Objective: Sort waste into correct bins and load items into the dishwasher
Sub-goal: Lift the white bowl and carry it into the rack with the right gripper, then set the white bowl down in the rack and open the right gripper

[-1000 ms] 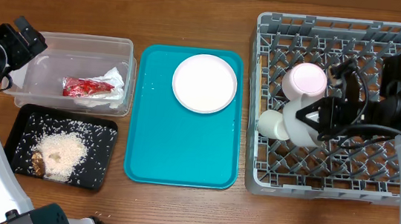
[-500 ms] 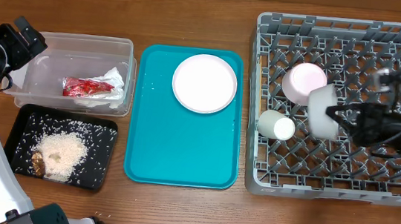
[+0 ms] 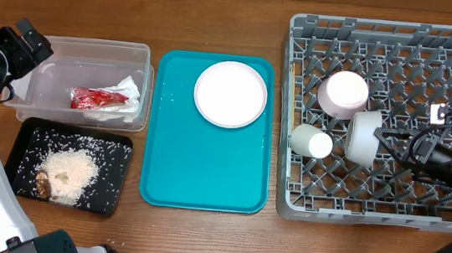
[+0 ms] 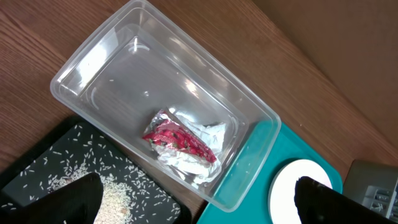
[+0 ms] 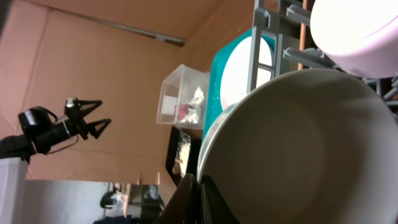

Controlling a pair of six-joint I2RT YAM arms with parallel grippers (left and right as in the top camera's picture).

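There's the red snack wrapper (image 3: pixel 94 98) on the crumpled napkin (image 3: pixel 130 100) in the clear tub (image 3: pixel 91 45), rice (image 3: pixel 69 173) and a brown lump (image 3: pixel 41 183) in the black tray (image 3: pixel 113 203), the plate (image 3: pixel 229 93) flat beside the grey rack (image 3: pixel 388 30), which holds a tipped cup (image 3: pixel 311 141), a pinkish dish (image 3: pixel 344 93), apparently upturned, and the white bowl (image 3: pixel 364 138) on edge.

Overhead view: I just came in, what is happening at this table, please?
Two robot arms are clearing a table. The right gripper seems to hold the white bowl by its rim, on its side in the grey dish rack, beside a pale pink dish and a small white cup. The left gripper hangs open near the clear tub, which holds the red wrapper and napkin. Loose rice lies in the black tray. The plate is not yet loaded; it sits on the teal tray.
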